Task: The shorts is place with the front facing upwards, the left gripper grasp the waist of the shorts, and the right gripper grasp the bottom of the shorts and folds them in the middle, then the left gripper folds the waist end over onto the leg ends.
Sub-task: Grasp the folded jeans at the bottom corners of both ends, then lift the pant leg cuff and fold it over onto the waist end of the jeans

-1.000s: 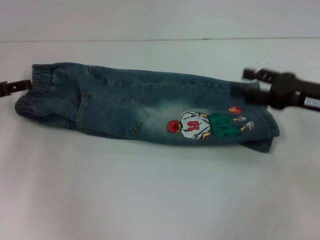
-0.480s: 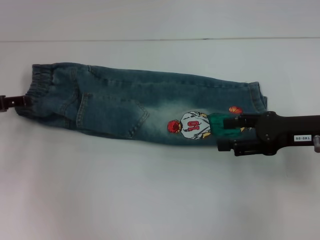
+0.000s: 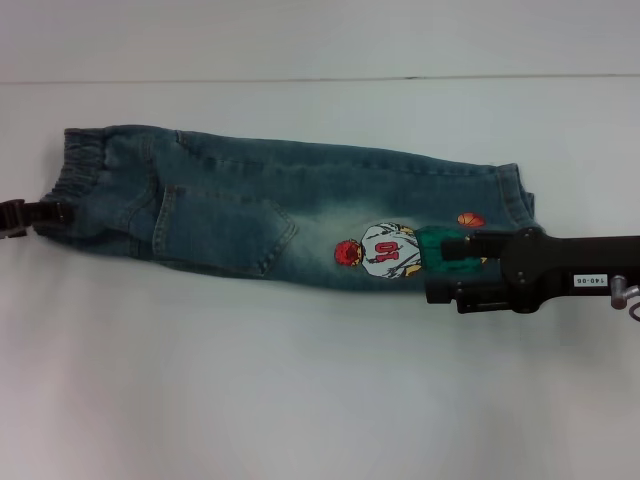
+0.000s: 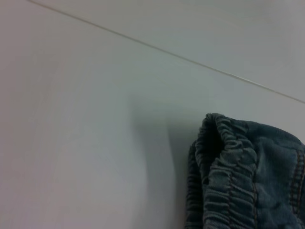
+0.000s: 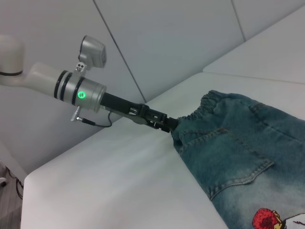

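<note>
The shorts [image 3: 250, 215] lie folded lengthwise on the white table, with the ruffled waist [image 3: 80, 165] at the left and the leg hems [image 3: 515, 195] at the right. The basketball-player print [image 3: 385, 250] faces up. My left gripper [image 3: 40, 213] touches the lower corner of the waist at the table's left edge. The right wrist view also shows the left gripper [image 5: 164, 124] meeting the waistband [image 5: 205, 107]. My right gripper [image 3: 437, 268] is open over the leg end beside the print, with green printed cloth showing between its fingers. The waistband [image 4: 224, 157] fills a corner of the left wrist view.
The white table [image 3: 300, 390] spreads wide in front of the shorts, with its back edge line [image 3: 300, 80] behind them. The left arm's silver wrist with a green light [image 5: 81, 93] reaches in from beyond the table's edge.
My right gripper swung from behind the leg hems to the front, now over the print end. My left gripper slid down along the waist edge to its lower corner.
</note>
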